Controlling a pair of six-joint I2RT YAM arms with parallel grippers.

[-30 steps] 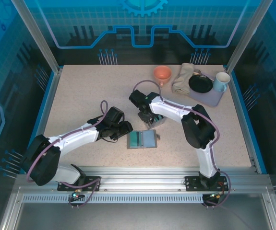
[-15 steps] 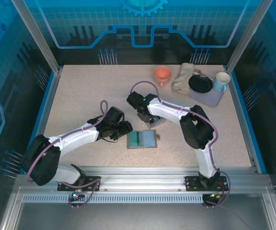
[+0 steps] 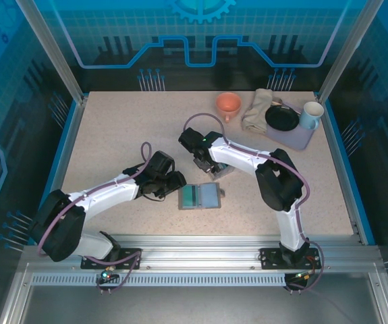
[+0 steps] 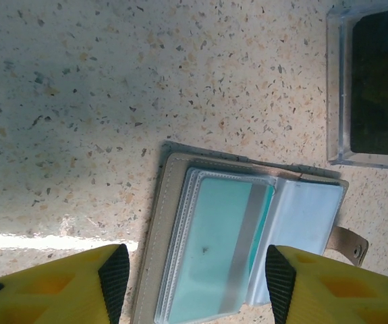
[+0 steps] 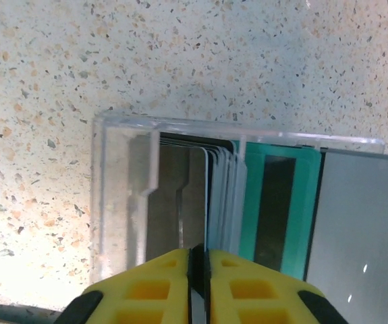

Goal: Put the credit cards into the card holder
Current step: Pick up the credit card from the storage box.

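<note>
Here, the right tool (image 5: 198, 270) is seen with its yellow fingers pressed together, with only a thin pale line left between the pads. Whether a card edge is pinched there cannot be told. It is held over the card edges inside a clear plastic case (image 5: 119, 196), in which the credit cards (image 5: 274, 202) are fanned: a dark one at the left, several whitish edges, a teal one with a dark stripe, and a pale grey one at the right. The dark card is fronted by the case's raised clear wall and a notched lip. In the view from above, part of the case is covered by the right arm's wrist.

The left tool (image 4: 197, 283) is held spread wide by the far left corner of the open card holder (image 4: 158, 223), which is laid flat on the speckled desk (image 4: 79, 101). A teal card (image 4: 220, 250) is seen inside the holder's clear sleeve, and a tan strap tab (image 4: 349, 243) sticks out at its right side. The clear case is set just beyond the holder, apart from it.

At the far right corner of the desk a lavender tray (image 3: 298, 140) is loaded with a black dish (image 3: 281, 118) and a pale blue mug (image 3: 310, 115). A beige cloth (image 3: 256, 111) is draped at its left edge, and an orange cup (image 3: 228, 103) is placed beside that, well apart from both tools.
</note>
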